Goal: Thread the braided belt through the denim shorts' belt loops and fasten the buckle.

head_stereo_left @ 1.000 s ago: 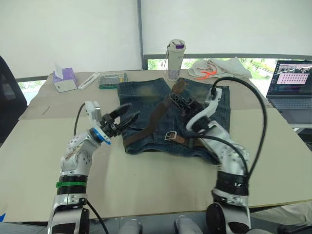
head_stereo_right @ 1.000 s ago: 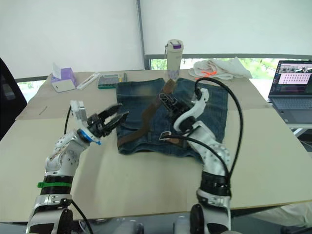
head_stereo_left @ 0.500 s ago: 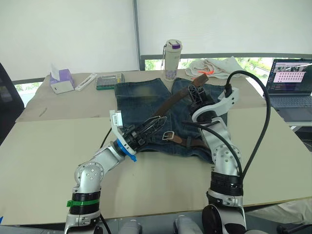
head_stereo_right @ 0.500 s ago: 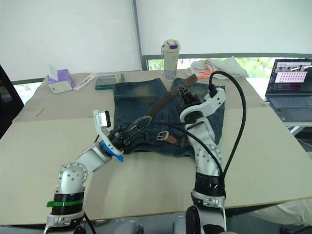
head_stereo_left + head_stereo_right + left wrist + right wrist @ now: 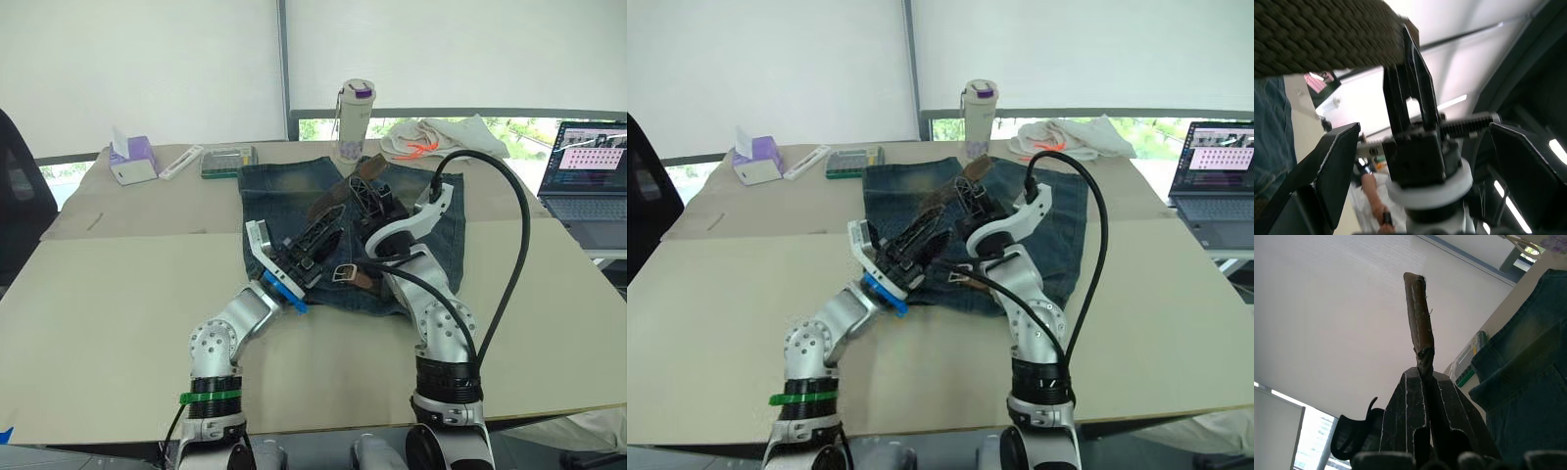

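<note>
- Your right gripper pinches the braided belt near its tip, above the denim shorts; a slack grip could drop the strap.
- Your left gripper is spread under the strap; it may collide with the right, or drag the buckle off the waistband.

lying flat on table: denim shorts; braided belt's free end held up above them by right gripper, buckle resting near front edge. left gripper and right gripper hovering close together over shorts. standing behind: bottle, tissue box, white cloth; laptop sitting at right.
</note>
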`<state>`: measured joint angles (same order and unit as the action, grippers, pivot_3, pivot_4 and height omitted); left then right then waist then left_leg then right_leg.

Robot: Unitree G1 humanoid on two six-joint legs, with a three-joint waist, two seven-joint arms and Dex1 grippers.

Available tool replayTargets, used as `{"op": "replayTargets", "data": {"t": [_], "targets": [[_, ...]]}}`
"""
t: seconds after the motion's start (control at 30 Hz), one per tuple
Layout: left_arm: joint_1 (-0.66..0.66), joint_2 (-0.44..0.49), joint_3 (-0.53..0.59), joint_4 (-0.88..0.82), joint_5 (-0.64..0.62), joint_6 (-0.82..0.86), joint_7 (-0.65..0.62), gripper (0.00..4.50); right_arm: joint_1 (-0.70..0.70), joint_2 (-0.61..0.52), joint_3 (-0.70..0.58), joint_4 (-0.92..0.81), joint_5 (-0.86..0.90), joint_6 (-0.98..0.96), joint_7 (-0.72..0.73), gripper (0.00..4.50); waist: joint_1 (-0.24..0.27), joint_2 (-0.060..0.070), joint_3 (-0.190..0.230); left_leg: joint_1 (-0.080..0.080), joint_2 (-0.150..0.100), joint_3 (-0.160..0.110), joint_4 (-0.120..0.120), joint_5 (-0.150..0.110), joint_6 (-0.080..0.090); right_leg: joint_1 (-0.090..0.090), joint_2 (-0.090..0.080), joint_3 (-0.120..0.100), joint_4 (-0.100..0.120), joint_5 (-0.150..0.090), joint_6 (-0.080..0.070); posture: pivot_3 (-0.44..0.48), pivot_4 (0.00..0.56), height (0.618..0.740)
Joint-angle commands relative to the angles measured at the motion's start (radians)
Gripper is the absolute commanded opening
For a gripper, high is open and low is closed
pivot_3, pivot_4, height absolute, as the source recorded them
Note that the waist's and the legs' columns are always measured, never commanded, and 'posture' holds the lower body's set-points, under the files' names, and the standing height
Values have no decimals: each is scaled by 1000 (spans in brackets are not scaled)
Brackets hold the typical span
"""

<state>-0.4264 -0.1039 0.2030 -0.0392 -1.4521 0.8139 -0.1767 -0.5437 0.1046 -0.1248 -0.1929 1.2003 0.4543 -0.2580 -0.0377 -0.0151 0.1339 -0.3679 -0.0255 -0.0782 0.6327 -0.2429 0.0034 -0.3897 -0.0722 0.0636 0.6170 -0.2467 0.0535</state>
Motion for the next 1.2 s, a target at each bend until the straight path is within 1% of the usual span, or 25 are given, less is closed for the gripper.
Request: {"op": "replayTargets", "data": {"t": [0.03,0.17,0.53,0.63,0.7,0.73,1.0,1.2], "targets": [[-51,-28,31,16,4,-69,-9,4490,8,90,17,-58,19,-24,4,0,0,0,0,0,0,0,0,0,0,0,0,0,0,0,0,0,150,740],[-78,-39,37,44,4,-85,-20,4490,8,89,20,-55,21,-28,4,0,-1,0,0,0,0,0,0,0,0,0,0,0,-2,0,0,0,150,740],[-100,-51,43,96,13,-95,-61,4490,9,67,36,-54,64,-15,13,0,-1,0,0,-1,0,0,0,0,0,1,1,0,-3,0,0,0,150,740],[-105,-50,50,109,16,-102,-74,3694,10,65,35,-50,64,-15,12,0,-1,0,0,-1,0,0,0,0,0,1,1,0,-3,0,0,0,150,740],[-109,-48,55,119,21,-107,-84,3013,10,64,35,-49,64,-14,13,0,-1,0,0,-1,0,0,0,0,0,1,1,0,-3,0,0,0,150,740],[-111,-48,57,124,23,-109,-87,2796,10,64,34,-48,64,-14,13,0,-1,0,0,-1,0,0,0,0,0,1,1,0,-3,0,0,0,150,740],[-116,-53,58,138,39,-102,-108,8,13,51,43,-51,66,6,18,0,-1,0,0,-1,0,0,0,0,0,1,1,0,-3,0,0,0,150,740],[-120,-53,52,144,59,-102,-133,8,15,45,49,-47,62,24,17,0,-1,0,0,-1,0,0,-1,0,0,1,1,0,-4,0,0,0,150,740]]}}
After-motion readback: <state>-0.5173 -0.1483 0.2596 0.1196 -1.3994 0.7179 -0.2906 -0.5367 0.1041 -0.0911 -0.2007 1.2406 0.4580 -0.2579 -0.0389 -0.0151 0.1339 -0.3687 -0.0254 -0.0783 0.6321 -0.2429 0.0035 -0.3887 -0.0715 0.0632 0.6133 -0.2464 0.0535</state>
